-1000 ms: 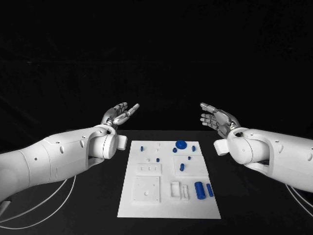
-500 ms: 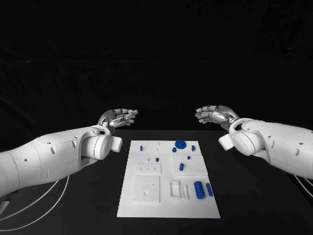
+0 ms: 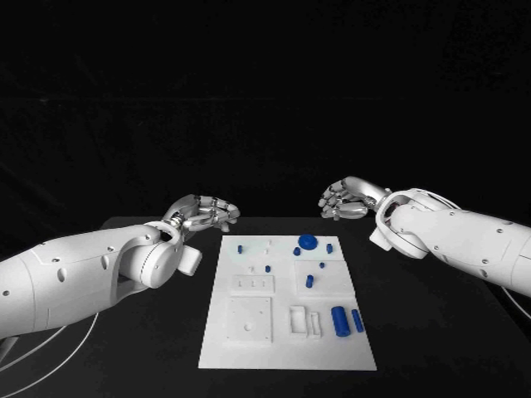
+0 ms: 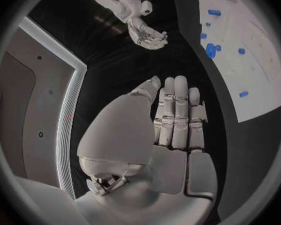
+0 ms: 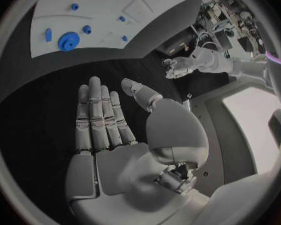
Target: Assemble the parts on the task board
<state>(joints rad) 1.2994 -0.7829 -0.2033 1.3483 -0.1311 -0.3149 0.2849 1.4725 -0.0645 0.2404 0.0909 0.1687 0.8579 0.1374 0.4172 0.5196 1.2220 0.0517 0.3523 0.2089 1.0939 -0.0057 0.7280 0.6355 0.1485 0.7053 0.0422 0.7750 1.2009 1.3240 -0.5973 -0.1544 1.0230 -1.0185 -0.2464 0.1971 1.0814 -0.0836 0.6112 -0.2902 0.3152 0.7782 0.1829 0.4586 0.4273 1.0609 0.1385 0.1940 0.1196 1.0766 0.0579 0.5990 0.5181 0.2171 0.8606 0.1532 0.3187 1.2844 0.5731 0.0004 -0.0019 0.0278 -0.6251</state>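
Head view: task board [image 3: 248, 336] lies flat mid-table, long axis running 12 to 6 o'clock. Left hand [image 3: 203, 212] hangs off the board's far corner at about 10 o'clock, right hand [image 3: 348, 200] off the opposite far corner at about 2 o'clock, both well apart from the board and touching nothing. Wrist views show each hand partly curled: left hand palm exposed, fingers [image 4: 180, 110] bent and side by side, thumb out to the side, nothing in it; right hand the same, fingers [image 5: 98, 116] bent together, thumb splayed, empty. Call both part open and holding nothing. Parts all sit on the board: blue gear [image 3: 306, 243] near the far edge at 12 o'clock, a small blue peg [image 3: 328, 248] just beside it at 3 o'clock, another small blue piece [image 3: 297, 252] just at its 7 o'clock. A blue pin [image 3: 241, 247] sits near the far-left corner. Mid-board there is a short blue cylinder [image 3: 309, 282] with a tiny blue stud [image 3: 322, 266] at its 1 o'clock. Near edge, right half: large blue cylinder [image 3: 338, 320] lying lengthwise, a thinner blue bar [image 3: 357, 322] just beside it at 3 o'clock, parallel. White raised blocks on the board's left half, including a square plate [image 3: 249, 319] at about 7 o'clock from board centre. Cannot tell whether any blue piece is seated in a socket or just lying on top
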